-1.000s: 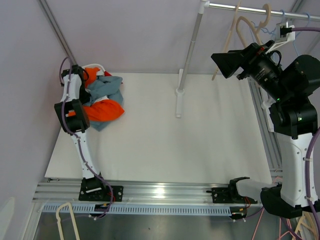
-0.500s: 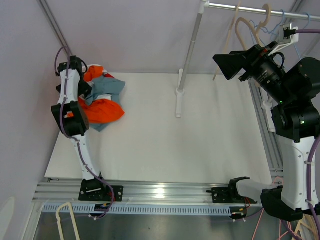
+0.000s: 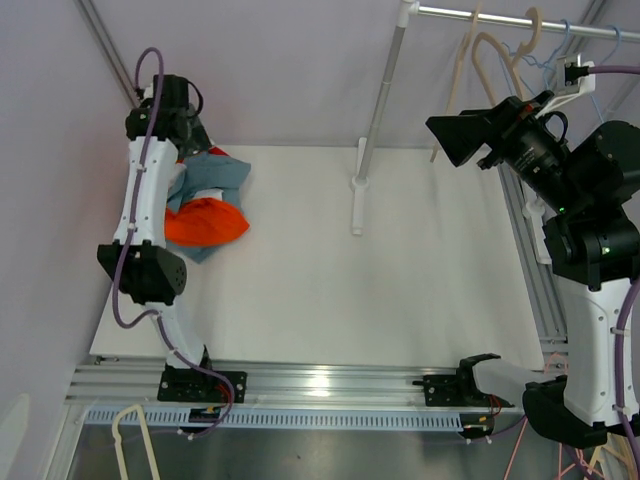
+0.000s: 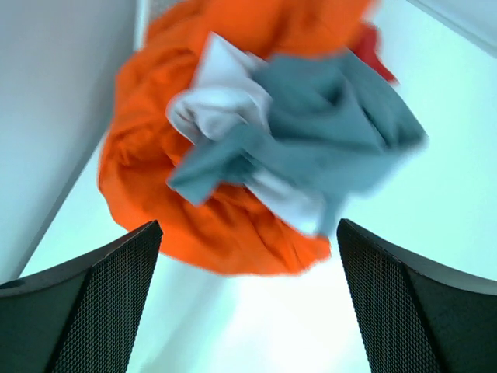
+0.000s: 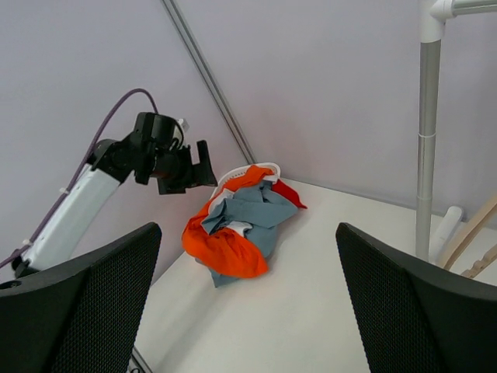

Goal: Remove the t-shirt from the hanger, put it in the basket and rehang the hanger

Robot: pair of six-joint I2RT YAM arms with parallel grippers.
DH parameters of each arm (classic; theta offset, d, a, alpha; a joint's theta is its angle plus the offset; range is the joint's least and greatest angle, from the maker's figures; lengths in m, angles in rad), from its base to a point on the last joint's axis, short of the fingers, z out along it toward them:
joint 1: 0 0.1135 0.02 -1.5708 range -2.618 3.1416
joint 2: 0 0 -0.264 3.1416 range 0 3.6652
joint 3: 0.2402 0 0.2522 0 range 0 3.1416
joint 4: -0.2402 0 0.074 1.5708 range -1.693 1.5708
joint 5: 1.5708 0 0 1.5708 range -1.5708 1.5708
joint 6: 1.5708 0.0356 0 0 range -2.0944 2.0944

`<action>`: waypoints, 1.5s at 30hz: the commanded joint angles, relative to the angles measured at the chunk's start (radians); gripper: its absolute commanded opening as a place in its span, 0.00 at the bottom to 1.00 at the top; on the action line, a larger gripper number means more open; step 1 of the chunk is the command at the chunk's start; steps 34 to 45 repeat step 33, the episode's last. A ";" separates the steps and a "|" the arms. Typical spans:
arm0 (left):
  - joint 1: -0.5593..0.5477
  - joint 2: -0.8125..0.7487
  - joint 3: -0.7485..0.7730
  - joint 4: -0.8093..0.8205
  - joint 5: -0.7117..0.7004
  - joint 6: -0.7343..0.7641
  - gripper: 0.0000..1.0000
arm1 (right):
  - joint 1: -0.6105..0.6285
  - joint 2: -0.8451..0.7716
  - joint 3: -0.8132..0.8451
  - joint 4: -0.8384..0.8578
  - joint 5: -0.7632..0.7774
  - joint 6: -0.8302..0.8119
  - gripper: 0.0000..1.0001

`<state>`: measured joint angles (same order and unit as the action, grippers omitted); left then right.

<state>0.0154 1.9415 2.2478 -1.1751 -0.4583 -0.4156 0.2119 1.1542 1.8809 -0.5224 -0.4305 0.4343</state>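
Where the table (image 3: 400, 300) meets the left wall (image 3: 40, 200), the crumpled t-shirt heap (image 3: 205, 205), orange, grey-blue and white, lies beneath the left gripper (image 4: 247, 249), its jaws spread wide and empty. The right gripper (image 5: 247, 241), well apart by the clothes rail (image 3: 520, 18), also gapes, holding nothing.

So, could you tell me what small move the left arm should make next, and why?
Probably keep drawing the left gripper up and away: its jaws are open and empty, and it is already rising above the orange and grey clothes pile without touching it.
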 commanded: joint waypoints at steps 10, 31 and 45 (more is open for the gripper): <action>-0.242 -0.775 -0.710 0.273 0.291 0.103 1.00 | -0.005 -0.158 -0.247 -0.122 0.183 -0.062 0.99; -0.250 -1.431 -1.059 0.292 0.675 0.159 1.00 | 0.001 -0.510 -0.668 -0.281 0.171 -0.065 1.00; -0.250 -1.435 -1.068 0.289 0.675 0.164 0.99 | 0.001 -0.513 -0.655 -0.292 0.179 -0.068 1.00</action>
